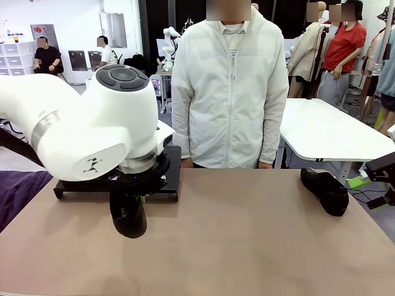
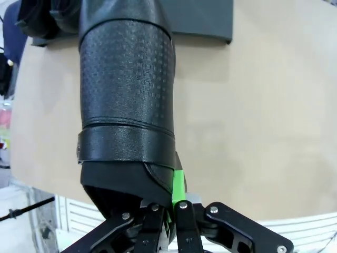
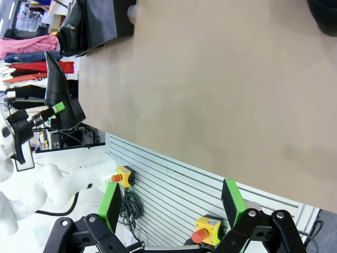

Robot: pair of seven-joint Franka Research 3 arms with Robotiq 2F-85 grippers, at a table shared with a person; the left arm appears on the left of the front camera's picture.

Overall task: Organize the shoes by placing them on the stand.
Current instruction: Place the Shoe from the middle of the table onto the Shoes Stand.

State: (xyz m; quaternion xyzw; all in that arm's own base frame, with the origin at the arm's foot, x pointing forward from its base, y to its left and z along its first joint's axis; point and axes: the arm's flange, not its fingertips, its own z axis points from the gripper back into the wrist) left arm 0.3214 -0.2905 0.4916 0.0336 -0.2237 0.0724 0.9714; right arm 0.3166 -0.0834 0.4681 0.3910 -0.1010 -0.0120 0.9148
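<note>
My left gripper is shut on the heel rim of a black shoe, which hangs toe-down over the table. In the front view this shoe hangs just in front of the low black stand, under my left gripper. Two other shoes rest on the stand's left end. A fourth shoe lies on the table at the right. My right gripper is open off the table's right edge with nothing between its fingers; in the front view it stays beside that shoe.
A person in a white jacket stands at the far side of the brown table, hands down. My big left arm blocks most of the stand. A white table stands behind at the right.
</note>
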